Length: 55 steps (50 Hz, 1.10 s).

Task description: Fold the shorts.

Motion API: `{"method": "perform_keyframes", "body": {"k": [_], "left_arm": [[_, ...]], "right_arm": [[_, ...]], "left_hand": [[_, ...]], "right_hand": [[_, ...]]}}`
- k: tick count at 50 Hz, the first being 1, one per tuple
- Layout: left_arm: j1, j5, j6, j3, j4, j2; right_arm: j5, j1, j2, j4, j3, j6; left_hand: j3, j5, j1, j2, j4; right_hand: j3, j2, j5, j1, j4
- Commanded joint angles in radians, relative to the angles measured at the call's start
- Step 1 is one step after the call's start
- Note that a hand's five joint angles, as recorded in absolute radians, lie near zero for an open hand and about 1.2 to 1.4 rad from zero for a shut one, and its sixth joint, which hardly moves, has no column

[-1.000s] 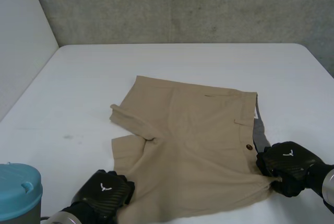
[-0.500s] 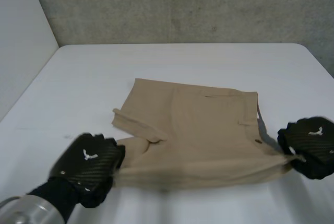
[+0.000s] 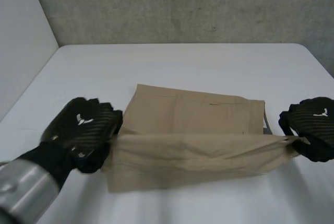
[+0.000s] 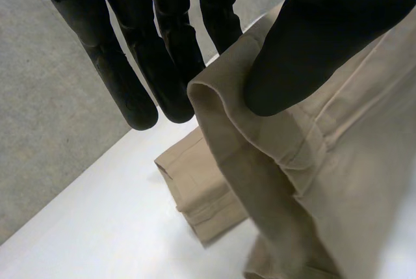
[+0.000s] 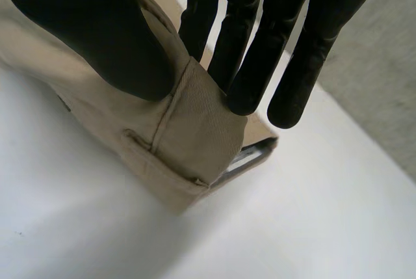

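Tan shorts (image 3: 193, 130) lie on the white table (image 3: 182, 62), their near edge lifted and stretched taut between my two hands. My left hand (image 3: 83, 130) grips the leg-hem corner; in the left wrist view the thumb (image 4: 312, 51) pinches the hem (image 4: 214, 103) against the fingers (image 4: 162, 64). My right hand (image 3: 310, 125) grips the waistband corner; in the right wrist view the thumb (image 5: 97, 32) presses the waistband (image 5: 188, 123) against the fingers (image 5: 253, 51). The far half of the shorts stays flat on the table.
A grey concrete wall (image 3: 182, 4) rises behind the table. The table's left edge (image 3: 31, 85) runs beside a pale wall. Bare tabletop lies beyond and in front of the shorts.
Both hands have risen and moved away from me, lifting the shorts' near edge and carrying it over the far half. The left hand has closed on the hem. The blue cap of my left arm's joint has left the view.
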Motion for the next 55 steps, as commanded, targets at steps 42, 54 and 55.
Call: {"method": "perform_keyframes", "body": {"k": [42,54,55], "left_arm": [[0.169,0.279,0.22,1.278,0.501,-1.394],[0.161,0.331,0.217,0.993,0.737,-1.206],[0.16,0.328,0.217,0.977,0.74,-1.187]], "right_arm": [[0.55,0.51,1.175,-0.627,-1.034,0.248],[0.615,0.513,0.996,-0.621,-0.965,0.276],[0.613,0.513,0.975,-0.621,-0.948,0.28]], "left_hand": [[0.207,0.247,0.279,0.201,0.197],[-0.999,-0.959,-0.927,-1.005,-1.009],[-0.999,-0.959,-0.927,-1.005,-1.009]], "right_hand": [[-0.388,-0.382,-0.382,-0.15,-0.402],[-0.999,-0.993,-0.993,-0.762,-1.014],[-0.999,-0.993,-0.993,-0.762,-1.014]]}}
